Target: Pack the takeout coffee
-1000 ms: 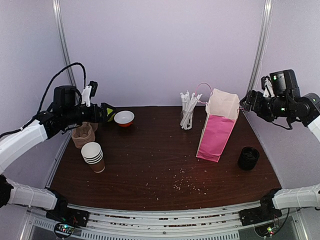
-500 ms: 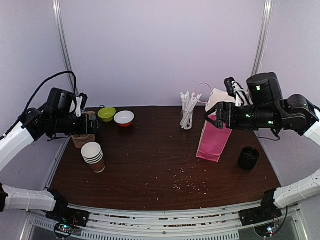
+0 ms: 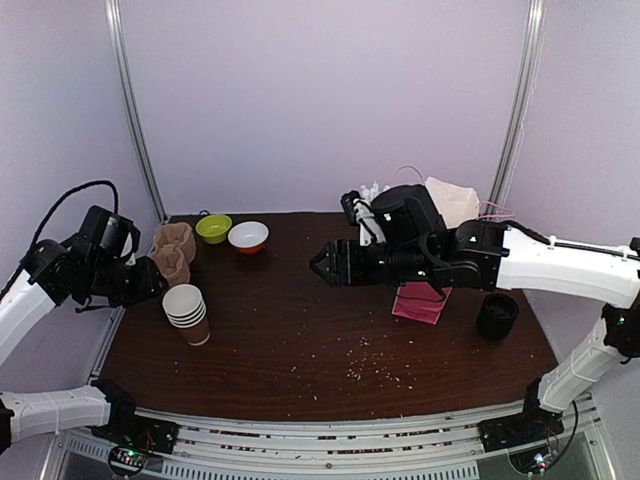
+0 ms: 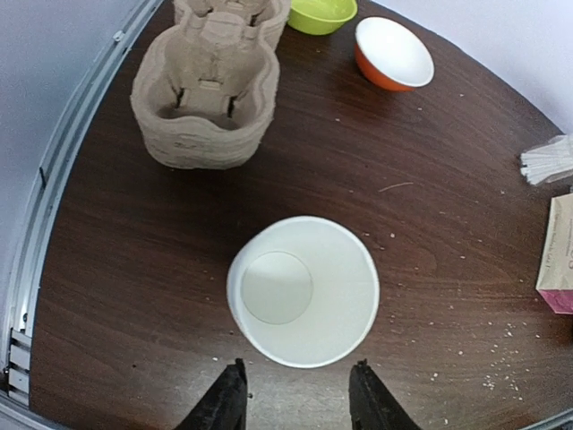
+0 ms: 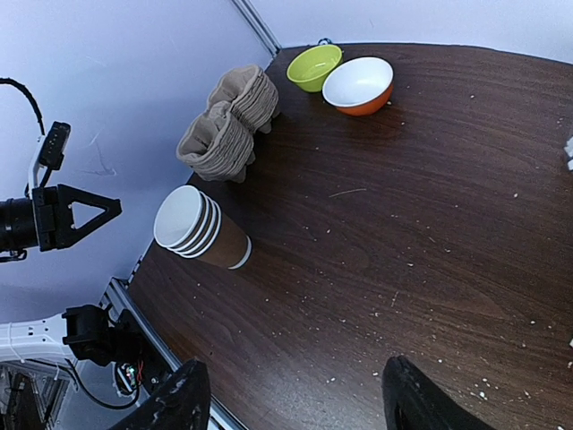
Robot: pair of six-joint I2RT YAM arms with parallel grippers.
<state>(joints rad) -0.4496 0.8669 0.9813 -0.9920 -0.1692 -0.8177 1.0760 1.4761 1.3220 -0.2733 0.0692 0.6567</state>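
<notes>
1. On the left of the table, I have the left gripper hanging over the stack of lidless cups. Its fingers stand partway apart and grip nothing.
2. The right gripper reaches out over the middle of the table, jaws spread wide and empty.
3. I cannot find the takeout coffee in any of my views. Whether it sits behind the right arm or inside the bag, I cannot tell.
4. I can make out no writing on the cups, the bag or the lids.
5. The top cup of the stack is white inside and empty.
6. A stack of two-cup pulp carriers sits behind the cups at the left edge, their pockets empty.
7. A green bowl and an orange bowl with a white inside stand side by side near the back. The orange one is empty.
8. A pink bag stands right of centre, partly hidden by the right arm; its inside is out of sight.
9. A squat black stack of lids stands just right of the bag.
10. A bundle of white wrapped sticks is near the back.
11. The table is dark wood, sprinkled with crumbs towards the front.
12. Pale lilac walls with metal posts close the space.
</notes>
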